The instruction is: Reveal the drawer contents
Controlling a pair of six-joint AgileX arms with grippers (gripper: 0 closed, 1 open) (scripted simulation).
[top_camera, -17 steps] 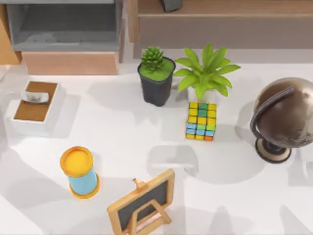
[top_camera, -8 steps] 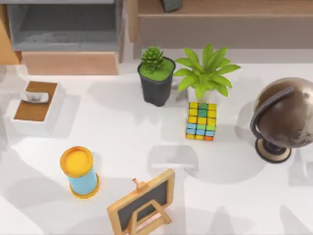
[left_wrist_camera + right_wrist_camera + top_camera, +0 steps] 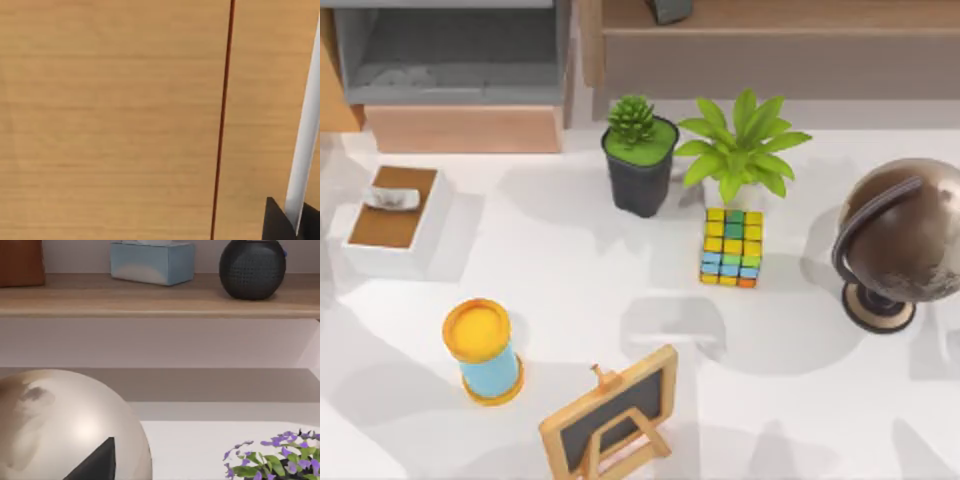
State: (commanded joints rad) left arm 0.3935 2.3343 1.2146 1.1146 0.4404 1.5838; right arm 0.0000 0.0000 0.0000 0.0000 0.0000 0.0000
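Observation:
An open compartment stands at the table's back left, so its grey walls and floor lie open to the top view. I see nothing lying on the grey floor. Its plain pale wood base faces the table's middle. In the left wrist view a dark part of my left gripper (image 3: 279,225) sits close against a pale wood surface (image 3: 110,120) with a thin dark seam (image 3: 222,120). In the right wrist view a dark part of my right gripper (image 3: 95,465) shows in front of the globe (image 3: 60,425).
A white box with a brown top (image 3: 392,215) sits just in front of the open compartment. Nearer the front are a yellow-and-blue cylinder (image 3: 483,350) and a small chalkboard (image 3: 610,415). Two potted plants (image 3: 640,160), a colour cube (image 3: 732,247) and the globe (image 3: 905,240) stand before the long shelf (image 3: 770,40).
The shadows at the table's left edge have shifted a little. The objects on the table have not moved.

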